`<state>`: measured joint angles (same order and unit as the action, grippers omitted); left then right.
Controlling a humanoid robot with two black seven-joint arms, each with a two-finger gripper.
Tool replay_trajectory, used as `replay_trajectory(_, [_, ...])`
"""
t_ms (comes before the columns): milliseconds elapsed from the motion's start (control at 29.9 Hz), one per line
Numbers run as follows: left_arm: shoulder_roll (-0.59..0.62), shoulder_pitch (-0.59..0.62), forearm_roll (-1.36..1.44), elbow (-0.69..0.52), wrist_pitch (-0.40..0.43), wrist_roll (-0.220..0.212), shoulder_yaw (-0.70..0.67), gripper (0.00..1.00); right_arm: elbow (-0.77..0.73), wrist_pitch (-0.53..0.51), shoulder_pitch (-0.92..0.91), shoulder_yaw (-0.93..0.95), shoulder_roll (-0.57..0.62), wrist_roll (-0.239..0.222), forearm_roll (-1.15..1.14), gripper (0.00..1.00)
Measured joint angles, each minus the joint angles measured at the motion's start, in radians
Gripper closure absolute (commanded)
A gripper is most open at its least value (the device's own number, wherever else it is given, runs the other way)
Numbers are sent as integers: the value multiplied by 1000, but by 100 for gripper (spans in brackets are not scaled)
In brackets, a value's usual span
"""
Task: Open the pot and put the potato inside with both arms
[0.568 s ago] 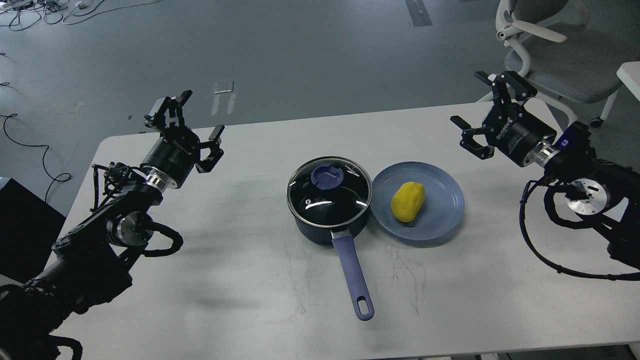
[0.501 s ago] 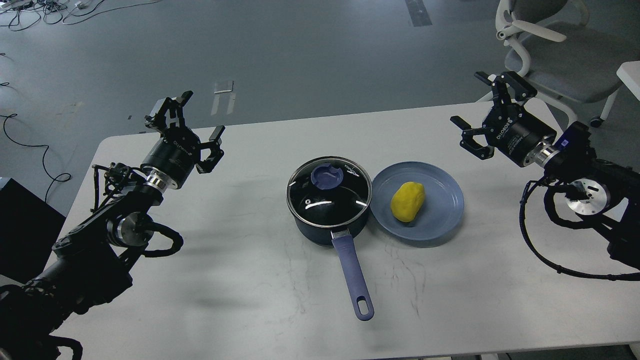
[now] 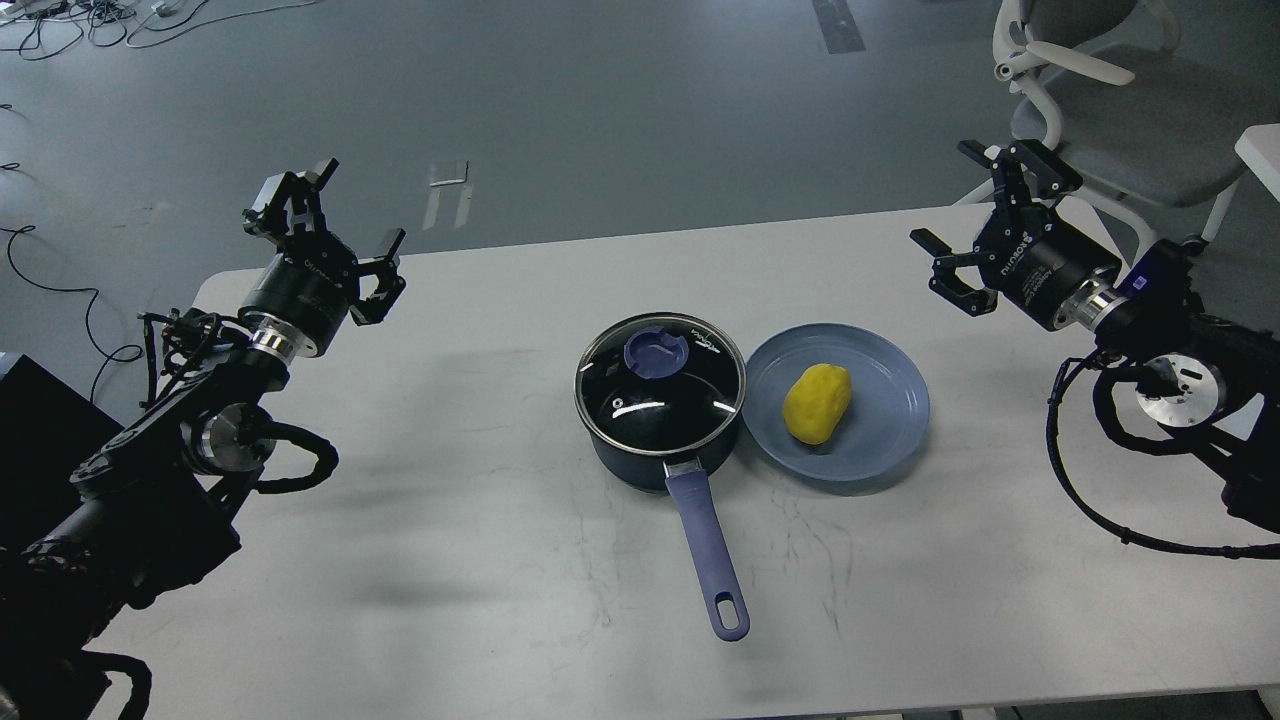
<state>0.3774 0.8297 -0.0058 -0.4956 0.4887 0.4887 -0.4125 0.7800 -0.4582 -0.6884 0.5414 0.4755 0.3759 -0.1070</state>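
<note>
A dark blue pot (image 3: 660, 440) stands mid-table with its glass lid (image 3: 658, 382) on; the lid has a blue knob (image 3: 655, 354). The pot's blue handle (image 3: 712, 548) points toward me. A yellow potato (image 3: 816, 402) lies on a blue plate (image 3: 880, 420) just right of the pot. My left gripper (image 3: 322, 225) is open and empty, raised over the table's far left corner, well left of the pot. My right gripper (image 3: 975, 225) is open and empty, raised over the table's far right, beyond the plate.
The white table (image 3: 480, 560) carries only the pot and plate. A grey office chair (image 3: 1110, 110) stands behind the far right corner. Cables lie on the floor at far left. A black box (image 3: 40, 440) sits left of the table.
</note>
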Motion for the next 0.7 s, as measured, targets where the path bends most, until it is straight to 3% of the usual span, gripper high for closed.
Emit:
replay_trajectory(434, [25,-2,81,-143,0,0,4,1,2,3,4,6,0,1,1,0])
replay_trajectory(702, [185,80,397,-486,0,0,-6,2,4,7,4,14,11,1,1,0])
